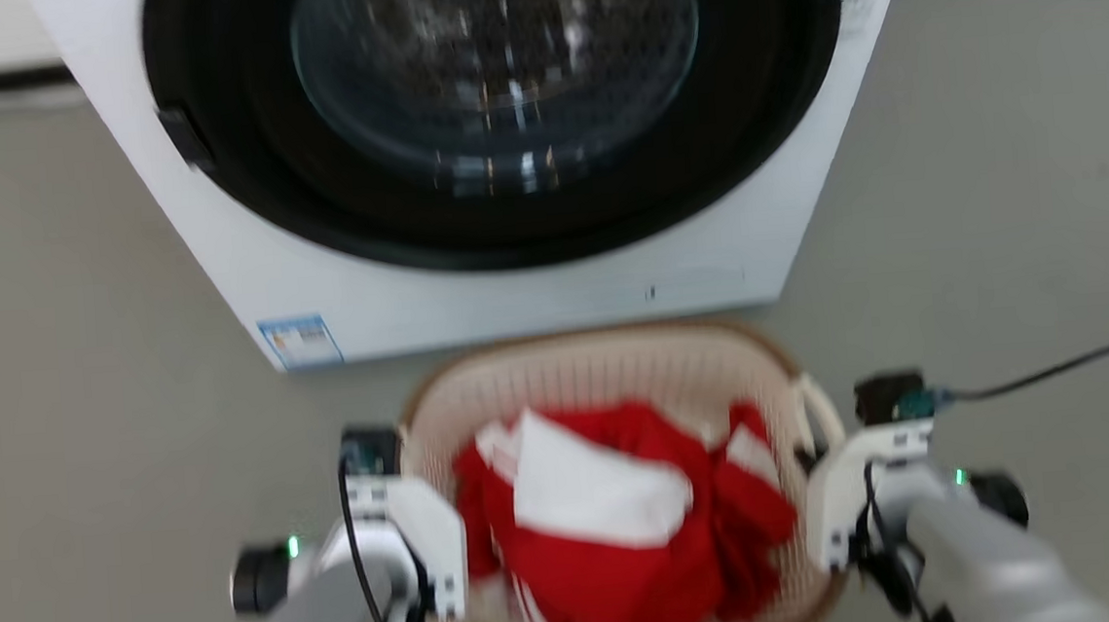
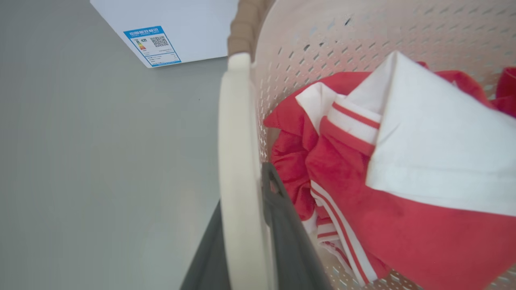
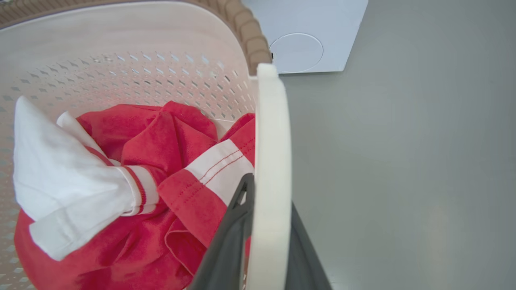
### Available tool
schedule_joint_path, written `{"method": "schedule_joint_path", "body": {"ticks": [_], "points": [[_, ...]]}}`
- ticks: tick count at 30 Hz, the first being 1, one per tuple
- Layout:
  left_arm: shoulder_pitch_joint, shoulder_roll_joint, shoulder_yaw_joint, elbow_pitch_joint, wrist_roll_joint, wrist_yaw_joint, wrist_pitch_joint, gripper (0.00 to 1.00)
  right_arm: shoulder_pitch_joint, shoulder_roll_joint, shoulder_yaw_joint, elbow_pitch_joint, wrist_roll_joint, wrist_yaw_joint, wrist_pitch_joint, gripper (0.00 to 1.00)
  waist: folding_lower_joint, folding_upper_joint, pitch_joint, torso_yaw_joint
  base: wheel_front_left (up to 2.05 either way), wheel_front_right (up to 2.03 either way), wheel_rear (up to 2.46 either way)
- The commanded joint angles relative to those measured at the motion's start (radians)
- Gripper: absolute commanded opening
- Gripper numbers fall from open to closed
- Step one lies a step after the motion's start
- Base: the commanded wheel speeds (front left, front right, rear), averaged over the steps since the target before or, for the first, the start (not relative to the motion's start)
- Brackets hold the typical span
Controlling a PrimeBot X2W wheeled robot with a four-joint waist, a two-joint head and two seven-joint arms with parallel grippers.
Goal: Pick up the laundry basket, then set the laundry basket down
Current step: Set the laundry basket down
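Basket: cream-white perforated plastic laundry basket (image 1: 617,370), brown woven-look rim, before white front-loading washer (image 1: 475,297) (red-and-white garment (image 1: 630,559) inside).
Left gripper (image 2: 246,193): clamped on its white loop handle (image 2: 238,141).
Right gripper (image 3: 270,197): clamped on opposite handle (image 3: 272,141).

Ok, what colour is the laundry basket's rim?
Brown with a woven look, the rim of the cream laundry basket; the right wrist view shows it best.

You see the left gripper (image 2: 246,197) pinching the laundry basket (image 2: 322,44) by its white handle (image 2: 236,141) bottom centre, red-and-white clothes (image 2: 403,225) at right, washer (image 2: 189,24) corner upper left.
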Motion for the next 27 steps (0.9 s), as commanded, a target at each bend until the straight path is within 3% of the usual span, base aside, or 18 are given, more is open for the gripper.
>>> {"method": "schedule_joint_path", "body": {"ticks": [1, 12, 20, 27], "points": [[-0.084, 0.011, 0.007, -0.011, 0.019, 0.009, -0.038, 0.0, -0.05, 0.009, 0.02, -0.022, -0.001, 0.007, -0.037, 0.0, 0.0, -0.0001, 0.12, -0.001, 0.0, 0.0, 0.0], [-0.264, 0.011, 0.036, 0.013, 0.042, 0.056, -0.168, 0.0, -0.224, 0.004, 0.035, -0.029, -0.023, 0.007, -0.183, 0.0, 0.0, -0.0001, 0.4, 0.011, 0.0, 0.0, 0.0], [-0.336, 0.018, 0.068, 0.014, 0.075, 0.079, -0.189, 0.0, -0.284, -0.022, 0.049, -0.035, -0.024, 0.007, -0.226, 0.0, 0.0, -0.0001, 0.499, 0.024, 0.0, 0.0, 0.0], [-0.37, 0.045, 0.136, -0.059, 0.167, 0.121, -0.189, 0.0, -0.316, -0.046, 0.061, -0.053, -0.021, 0.007, -0.244, 0.0, 0.0, -0.0001, 0.565, 0.027, 0.0, 0.0, 0.0]]}}
